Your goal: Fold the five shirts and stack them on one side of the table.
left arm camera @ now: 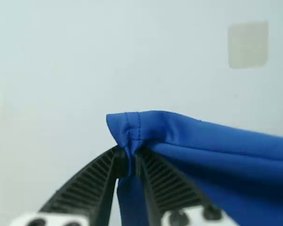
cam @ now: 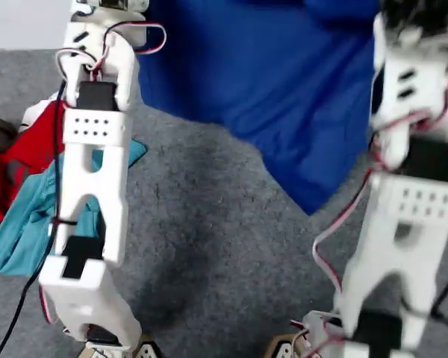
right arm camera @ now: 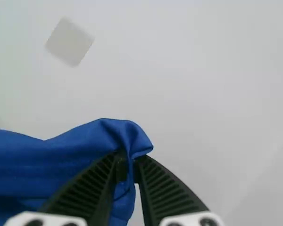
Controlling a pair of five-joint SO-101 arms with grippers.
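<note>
A blue shirt (cam: 284,82) hangs lifted at the far side of the grey table, stretched between both arms, its lower edge drooping to a point near the table's middle. My left gripper (left arm camera: 129,162) is shut on one hemmed corner of the blue shirt (left arm camera: 217,150), held up against a pale wall. My right gripper (right arm camera: 127,167) is shut on another bunched corner of the blue shirt (right arm camera: 42,165). A teal shirt (cam: 30,216) and a red shirt (cam: 15,160) lie crumpled together at the table's left edge, partly behind the left arm (cam: 93,171).
The grey table (cam: 209,253) lies bare between the two arms. The right arm (cam: 407,194) stands tall at the right with red and white wires hanging beside it. A pale square patch (left arm camera: 247,44) sits on the wall behind.
</note>
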